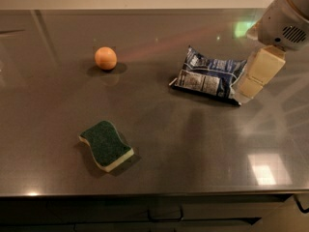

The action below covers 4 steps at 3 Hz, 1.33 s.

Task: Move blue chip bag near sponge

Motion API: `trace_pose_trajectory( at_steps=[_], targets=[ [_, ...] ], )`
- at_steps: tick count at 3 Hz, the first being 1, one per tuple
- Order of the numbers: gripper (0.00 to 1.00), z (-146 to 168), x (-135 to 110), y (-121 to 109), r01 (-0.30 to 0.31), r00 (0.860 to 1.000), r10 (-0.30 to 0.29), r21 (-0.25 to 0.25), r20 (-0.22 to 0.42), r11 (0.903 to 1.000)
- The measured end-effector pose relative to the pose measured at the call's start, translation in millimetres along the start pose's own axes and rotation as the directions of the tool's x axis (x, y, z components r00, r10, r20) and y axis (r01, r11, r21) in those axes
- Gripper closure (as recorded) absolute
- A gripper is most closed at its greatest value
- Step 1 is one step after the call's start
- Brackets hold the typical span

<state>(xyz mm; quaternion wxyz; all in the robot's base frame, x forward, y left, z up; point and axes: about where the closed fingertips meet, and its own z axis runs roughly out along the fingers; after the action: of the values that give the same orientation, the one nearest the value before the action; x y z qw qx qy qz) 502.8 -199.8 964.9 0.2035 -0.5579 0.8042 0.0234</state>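
Your gripper hung just beside the right end of the blue chip bag on the desk. You could not tell its grip. The sponge lay well apart, front left.

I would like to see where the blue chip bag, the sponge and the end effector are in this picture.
blue chip bag [208, 76]: camera view, middle of its crinkled front.
sponge [106, 144]: camera view, green top.
end effector [252, 81]: camera view, pale lower part, at the bag's right end.
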Motion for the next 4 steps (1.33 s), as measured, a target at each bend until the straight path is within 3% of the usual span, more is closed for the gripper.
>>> trace_pose_trajectory(
  at_steps=[2,4],
  targets=[
    [0.0,38,-14,-44,0.011,1.0,-0.012,0.026,0.027,0.9996],
    [0.0,77,-5,-64,0.044,0.998,-0.044,-0.003,-0.034,0.999]
  ],
)
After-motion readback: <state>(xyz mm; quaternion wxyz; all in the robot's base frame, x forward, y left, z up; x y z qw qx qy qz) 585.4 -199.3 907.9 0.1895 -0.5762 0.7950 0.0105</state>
